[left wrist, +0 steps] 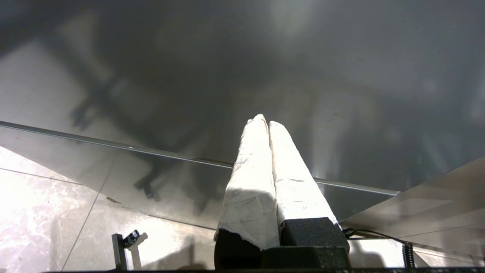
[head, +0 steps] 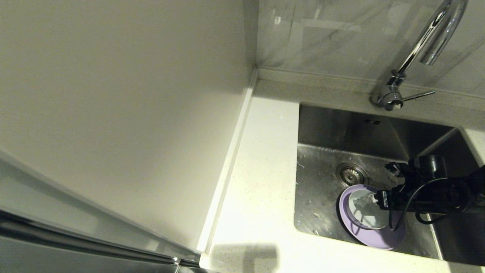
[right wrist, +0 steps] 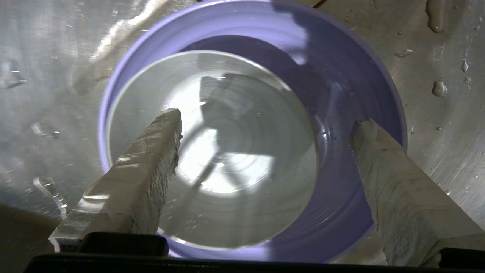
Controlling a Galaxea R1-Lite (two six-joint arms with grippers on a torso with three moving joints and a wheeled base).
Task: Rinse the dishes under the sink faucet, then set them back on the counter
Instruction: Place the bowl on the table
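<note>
Stainless steel rectangular sink held the dishes in view: a wide, flat lilac round plate lay on the wet basin floor, just beside the round drain strainer, and a small pale blue-green bowl sat upright inside the plate, off-centre within its rim. Right gripper hung directly over this stack with its jaws spread wide and grasping nothing; in the right wrist view one tape-wrapped finger stood over the bowl's interior, the other finger over the plate's bare lilac surface outside the bowl. Whether either fingertip touched the dishes could not be determined. Water droplets dotted the steel around the plate. Tall shiny chrome gooseneck faucet rose behind the basin, its thin side lever pointing sideways; no stream ran from its spout. White speckled stone-like counter bordered the sink on the robot's left, beside a plain cream wall panel. Left gripper was parked away from the sink, above a marbled tile floor, with its two white-wrapped fingers pressed together and holding nothing.
</note>
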